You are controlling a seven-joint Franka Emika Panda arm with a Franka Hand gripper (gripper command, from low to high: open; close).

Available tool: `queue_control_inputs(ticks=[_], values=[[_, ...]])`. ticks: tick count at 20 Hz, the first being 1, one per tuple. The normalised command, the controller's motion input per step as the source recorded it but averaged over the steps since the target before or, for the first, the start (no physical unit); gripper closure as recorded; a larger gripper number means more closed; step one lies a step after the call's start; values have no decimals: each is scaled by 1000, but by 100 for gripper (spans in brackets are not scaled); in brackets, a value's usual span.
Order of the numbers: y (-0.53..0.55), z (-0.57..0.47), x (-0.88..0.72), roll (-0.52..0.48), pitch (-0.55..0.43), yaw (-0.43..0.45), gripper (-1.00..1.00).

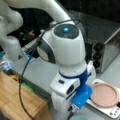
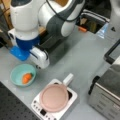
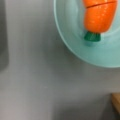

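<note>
All three views soft, low detail. Even overhead light, surface (image 2: 82,57) pale grey with mild glare. Arm (image 2: 53,37) casts a dark shadow beneath itself. Wrist view blurry; carrot (image 3: 100,17) and bowl (image 3: 72,42) edges smeared, shadow at left edge. Fingers not visible.

The white Panda arm (image 1: 62,47) fills the centre of a front view, its wrist joint capped by a dark disc with a lit blue indicator (image 1: 66,29). A black cable (image 1: 23,72) is looped down the view's left side of the arm. A blue mount (image 1: 81,96) is fixed below the wrist; the gripper itself is partly shown. At the view's lower right, a pink pan (image 1: 104,94) is seated on a white appliance (image 1: 110,111). A metal toaster oven (image 1: 105,42) stands at the upper right, and a wooden board (image 1: 17,97) lies at the lower left on the grey table (image 1: 42,70).
</note>
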Motion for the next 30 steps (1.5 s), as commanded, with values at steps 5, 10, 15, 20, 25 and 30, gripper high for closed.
queue_control_inputs(ticks=[5,10,15,20,25,30], values=[[-310,93,457,-46,241,122,-100],[-282,78,415,-46,288,107,-100],[-228,72,373,-48,312,106,-100],[-201,29,366,-74,296,118,-100],[-153,-31,371,-28,246,124,-100],[-147,-30,364,2,177,116,-100]])
